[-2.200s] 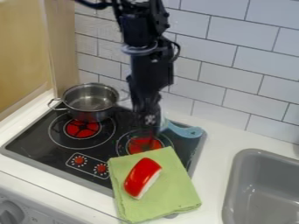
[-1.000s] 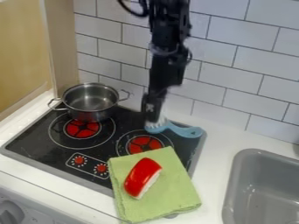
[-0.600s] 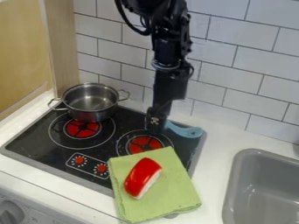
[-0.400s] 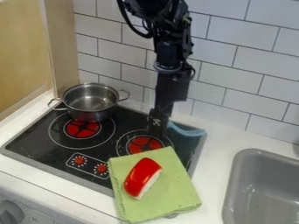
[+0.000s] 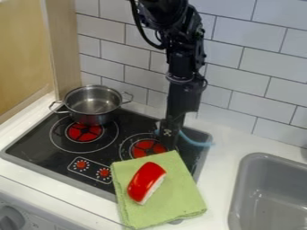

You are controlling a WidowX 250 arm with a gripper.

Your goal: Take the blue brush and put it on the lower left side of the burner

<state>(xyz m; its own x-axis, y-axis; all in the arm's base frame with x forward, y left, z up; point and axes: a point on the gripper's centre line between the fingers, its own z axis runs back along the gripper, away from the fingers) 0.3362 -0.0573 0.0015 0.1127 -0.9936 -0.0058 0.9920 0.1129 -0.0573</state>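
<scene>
With the brush (image 5: 194,142) at the gripper (image 5: 168,143), I can't tell whether it's gripped, so make sure before you lift, then carry it between pot (image 5: 91,118) and cloth (image 5: 180,191) to the stove's (image 5: 37,144) lower left.

Gap between pot (image 5: 90,113) and gripper (image 5: 168,144), open cooktop (image 5: 36,146) front-left; red object (image 5: 144,182), green towel (image 5: 183,204) blocking front right

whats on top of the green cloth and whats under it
On the folded green cloth lies a glossy red, white-edged curved object. The cloth overlaps the black stovetop and white counter; a small grey bit pokes out at its near edge. Anything else beneath is hidden.
</scene>
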